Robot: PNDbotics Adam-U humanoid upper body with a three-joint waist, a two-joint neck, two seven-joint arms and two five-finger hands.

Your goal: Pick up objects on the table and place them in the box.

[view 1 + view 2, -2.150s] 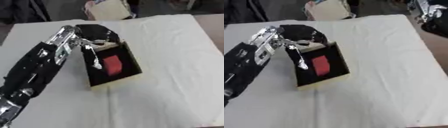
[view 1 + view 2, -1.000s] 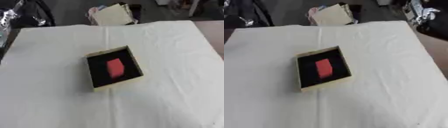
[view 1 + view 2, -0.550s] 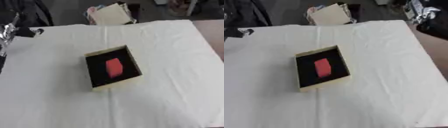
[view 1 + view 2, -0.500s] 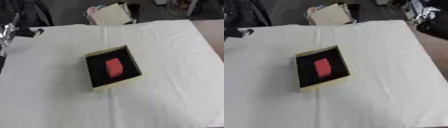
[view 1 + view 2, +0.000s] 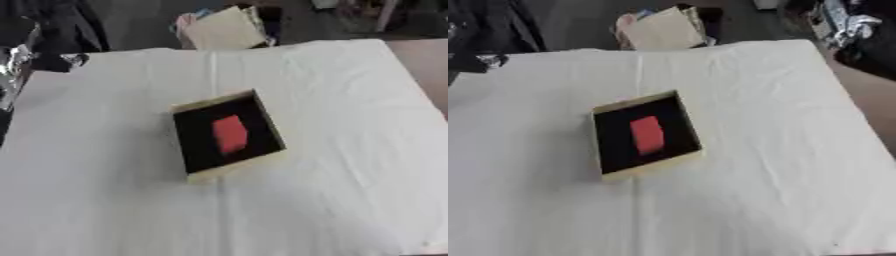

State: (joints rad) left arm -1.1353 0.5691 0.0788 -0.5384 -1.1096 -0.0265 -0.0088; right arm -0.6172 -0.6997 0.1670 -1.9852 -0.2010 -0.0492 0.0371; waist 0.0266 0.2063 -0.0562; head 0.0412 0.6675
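Left arm withdrawn to table edge — red block [image 5: 230, 133] inside box [image 5: 198, 172]

open cloth [image 5: 332, 150] around box [image 5: 227, 172]

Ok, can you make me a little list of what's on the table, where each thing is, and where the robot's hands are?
table: covered with a white cloth
box: cream cardboard box with black lining, near the middle, set askew
inside box: red block, lying flat
left hand: silver and black hand, at the left edge
right hand: silver and black hand, top right, beyond the table
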